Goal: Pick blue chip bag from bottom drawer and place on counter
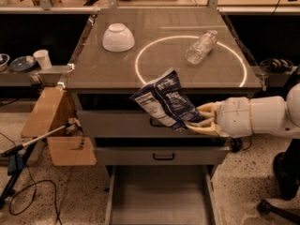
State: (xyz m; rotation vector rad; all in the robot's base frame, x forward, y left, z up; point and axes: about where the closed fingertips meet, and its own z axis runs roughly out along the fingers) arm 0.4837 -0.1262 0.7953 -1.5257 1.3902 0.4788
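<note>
The blue chip bag (pixel 165 101), dark blue with white print, hangs in the air in front of the cabinet, its top edge showing above the counter's front edge. My gripper (pixel 202 119) comes in from the right on a white arm and is shut on the bag's lower right corner. The bottom drawer (pixel 159 196) stands pulled open below, its grey floor bare. The counter (pixel 108 64) carries a bright white ring (pixel 140 55).
A white bowl (pixel 118 36) sits upside down at the counter's back left. A clear plastic bottle (pixel 200 47) lies inside the ring at the right. Two shut drawers with black handles (pixel 163 156) face me. A cardboard box (pixel 56 125) stands left of the cabinet.
</note>
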